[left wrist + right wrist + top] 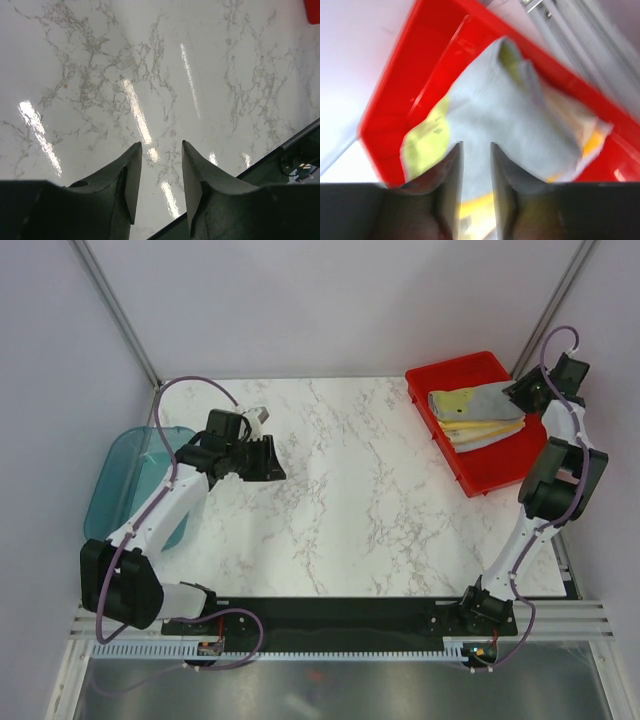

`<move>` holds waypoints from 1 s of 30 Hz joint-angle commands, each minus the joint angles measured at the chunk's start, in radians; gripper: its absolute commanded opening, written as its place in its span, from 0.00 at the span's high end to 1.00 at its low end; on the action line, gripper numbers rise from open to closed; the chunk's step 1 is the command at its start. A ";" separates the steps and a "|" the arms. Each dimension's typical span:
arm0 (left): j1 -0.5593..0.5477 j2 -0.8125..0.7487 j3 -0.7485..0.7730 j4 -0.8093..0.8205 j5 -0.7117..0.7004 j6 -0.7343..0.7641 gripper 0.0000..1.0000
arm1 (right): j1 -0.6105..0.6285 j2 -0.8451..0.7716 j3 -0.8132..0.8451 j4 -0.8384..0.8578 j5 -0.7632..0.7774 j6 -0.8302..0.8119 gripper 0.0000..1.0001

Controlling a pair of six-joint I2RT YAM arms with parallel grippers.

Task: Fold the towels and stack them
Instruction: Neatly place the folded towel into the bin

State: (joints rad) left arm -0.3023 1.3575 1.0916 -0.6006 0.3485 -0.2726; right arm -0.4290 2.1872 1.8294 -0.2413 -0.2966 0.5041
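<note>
The folded soft towels (475, 418), a pale grey-blue one on top of yellow and printed layers, are lying stacked in the far half of the red plastic tray (495, 472), which seems to be serving as the collection place. The pile's long axis is running across the tray's width, from left to right in the top view. The right gripper (476, 146) is hanging just over the top towel, jaws narrowly parted and pinching nothing. The left gripper (161, 145) is hovering over the white marble table (100, 75), parted and empty, well clear of the tray.
</note>
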 commanded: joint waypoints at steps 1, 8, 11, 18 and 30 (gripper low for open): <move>0.005 -0.113 -0.005 0.086 0.134 0.047 0.55 | 0.021 -0.298 -0.096 0.002 -0.027 0.025 0.49; 0.006 -0.388 -0.114 0.326 0.167 0.033 0.28 | 0.217 -0.728 -0.485 -0.018 -0.110 -0.059 0.02; 0.006 -0.486 -0.162 0.373 0.165 0.038 0.00 | 0.297 -0.918 -0.652 0.005 -0.168 -0.058 0.02; 0.005 -0.584 -0.187 0.407 0.184 0.038 0.00 | 0.374 -1.236 -0.951 0.030 -0.341 0.008 0.02; 0.005 -0.583 -0.191 0.426 0.236 0.039 0.00 | 0.372 -1.405 -1.024 -0.009 -0.222 -0.067 0.02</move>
State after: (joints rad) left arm -0.3004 0.7849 0.9035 -0.2283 0.5533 -0.2600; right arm -0.0563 0.7792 0.7872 -0.2657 -0.5472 0.4618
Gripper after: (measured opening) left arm 0.993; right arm 0.979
